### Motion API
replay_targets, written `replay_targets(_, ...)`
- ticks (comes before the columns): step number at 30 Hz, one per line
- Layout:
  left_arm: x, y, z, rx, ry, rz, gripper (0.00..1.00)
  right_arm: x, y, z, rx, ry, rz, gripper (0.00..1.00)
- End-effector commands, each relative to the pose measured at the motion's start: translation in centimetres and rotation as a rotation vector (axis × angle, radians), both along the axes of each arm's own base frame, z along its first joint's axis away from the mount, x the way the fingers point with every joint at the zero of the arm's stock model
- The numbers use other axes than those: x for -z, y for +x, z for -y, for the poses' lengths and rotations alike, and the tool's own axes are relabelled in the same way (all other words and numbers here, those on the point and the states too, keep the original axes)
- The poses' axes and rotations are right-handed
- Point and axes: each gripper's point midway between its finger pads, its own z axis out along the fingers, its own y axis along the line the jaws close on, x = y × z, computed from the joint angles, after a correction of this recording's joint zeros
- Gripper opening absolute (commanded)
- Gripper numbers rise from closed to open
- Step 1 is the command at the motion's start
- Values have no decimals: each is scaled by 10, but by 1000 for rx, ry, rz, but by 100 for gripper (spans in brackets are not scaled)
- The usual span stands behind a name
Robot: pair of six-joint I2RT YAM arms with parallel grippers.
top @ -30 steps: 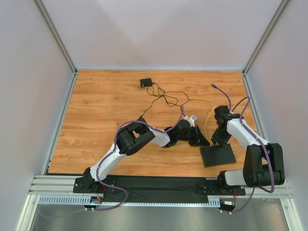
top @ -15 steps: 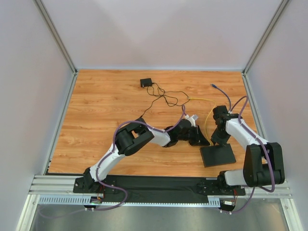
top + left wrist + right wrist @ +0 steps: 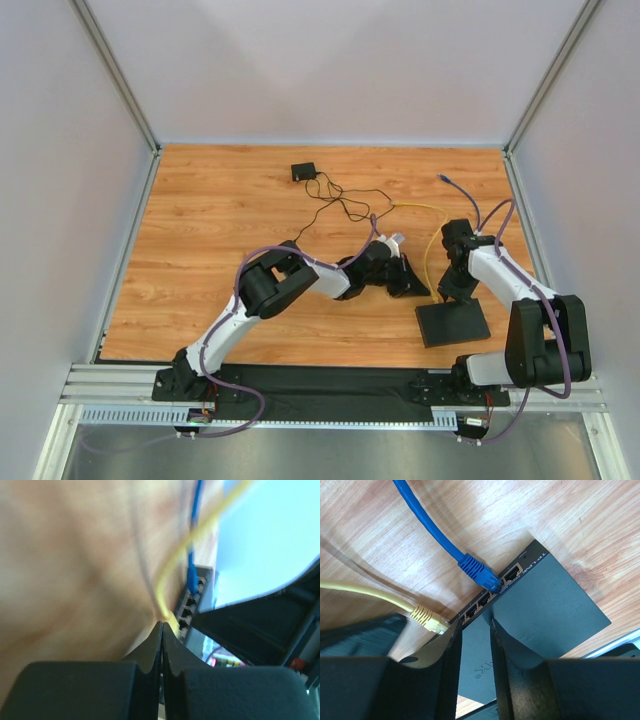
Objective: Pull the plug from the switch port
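Note:
The flat black switch (image 3: 455,325) lies at the near right; its port row shows in the right wrist view (image 3: 485,597). A blue plug (image 3: 480,572) sits in one port. A yellow plug (image 3: 426,618) lies just clear of the port row's left end, its yellow cable (image 3: 430,250) looping away. My left gripper (image 3: 418,287) is shut and empty near the yellow plug's end, the cable rising past its fingertips in the left wrist view (image 3: 162,624). My right gripper (image 3: 472,620) rests on the switch's top with jaws slightly apart and nothing between them.
A small black square adapter (image 3: 303,172) sits at the back, and its thin black cord (image 3: 345,205) winds toward the middle. The blue cable's free end (image 3: 445,180) lies at the back right. Metal frame posts and white walls bound the wooden table.
My left gripper has drawn back a little to the left, away from the switch. The yellow cable's loop has shifted. The right arm has barely moved.

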Motion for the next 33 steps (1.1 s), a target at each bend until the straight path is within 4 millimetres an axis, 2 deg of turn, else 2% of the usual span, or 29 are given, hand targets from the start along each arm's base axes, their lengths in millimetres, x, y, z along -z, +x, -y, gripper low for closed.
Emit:
replay_targets(1, -4, 19, -5, -18, 20, 40, 0, 25, -26, -3, 12, 18, -103, 29)
replay_targets(5, -11, 19, -9, -13, 28, 72, 0, 25, -25, -4, 9, 21, -102, 29)
replay_targets(9, -14, 9, -11, 21, 18, 39, 1, 23, -24, -3, 6, 18, -93, 29)
replay_targets(10, -12, 7, -12, 24, 12, 27, 17, 22, -23, -3, 8, 19, -90, 29)
replay_targets(11, -15, 4, -11, 27, 0, 10, 27, 23, -23, -3, 5, 20, -92, 29)
replay_targets(13, -16, -2, -8, 37, -7, 2, 38, 22, -23, -3, 6, 20, -91, 30)
replay_targets(16, -12, -11, -5, 48, 14, -19, 40, 22, -22, -4, 4, 23, -90, 30)
replay_targets(23, 1, -22, -1, 37, 48, -85, 38, 20, -20, -5, 7, 29, -82, 30)
replay_targets(33, 14, -16, 8, -2, 69, -137, 40, 17, -16, -7, 7, 40, -70, 30)
